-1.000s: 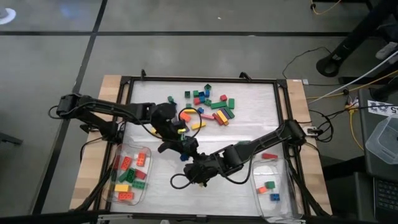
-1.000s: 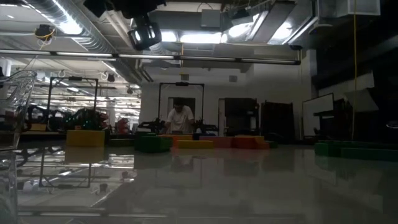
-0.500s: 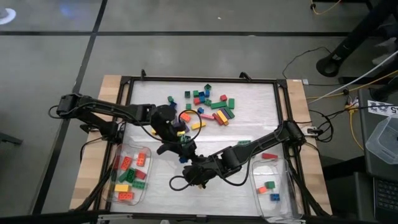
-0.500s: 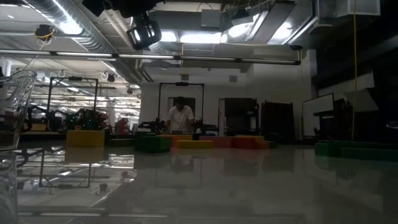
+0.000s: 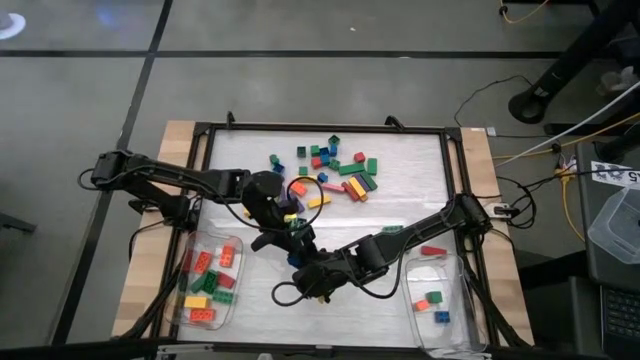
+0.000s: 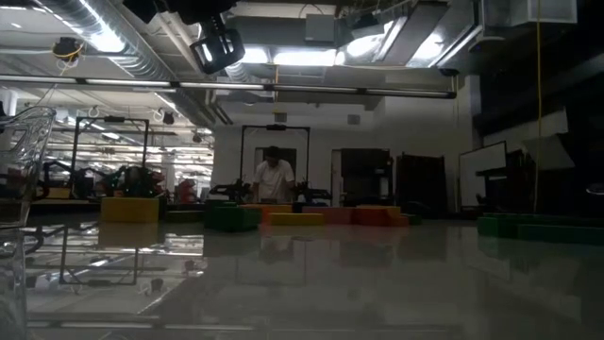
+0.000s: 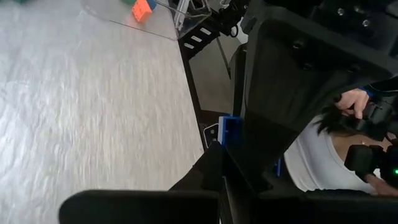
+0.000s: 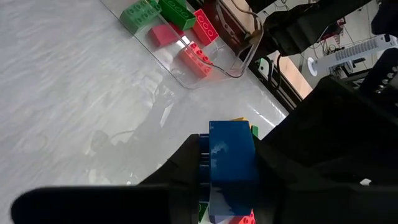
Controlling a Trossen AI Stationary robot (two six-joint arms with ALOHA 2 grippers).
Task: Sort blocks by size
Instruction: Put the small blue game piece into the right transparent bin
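Note:
A small blue block (image 8: 231, 158) hangs above the table's middle between both grippers. My right gripper (image 8: 230, 186) comes from the near right and is shut on it. My left gripper (image 5: 289, 227) comes from the left, is shut, and meets the same block (image 7: 231, 132) at its tips. The loose blocks (image 5: 335, 170) lie flat in a heap near the table's far edge. Several long blocks fill the left tub (image 5: 207, 282). A few short blocks lie in the right tub (image 5: 438, 300). My left gripper has the blue block's end (image 7: 227, 142) at its fingertips, coming from the table's left and slanting down. The right gripper's dark body covers most of the contact. The block is clear of the table. My right gripper pinches the blue block's two sides (image 8: 211, 163) between its fingers (image 8: 180, 168). It slants down from the table's near right side. The block is clear of the table, its studs turned sideways.
A black frame (image 5: 452, 180) borders the white mat. A yellow block (image 5: 318, 201) and an orange one (image 5: 297, 188) lie just beyond the left gripper. Free mat lies between the two tubs. People show in the room behind (image 6: 274, 178).

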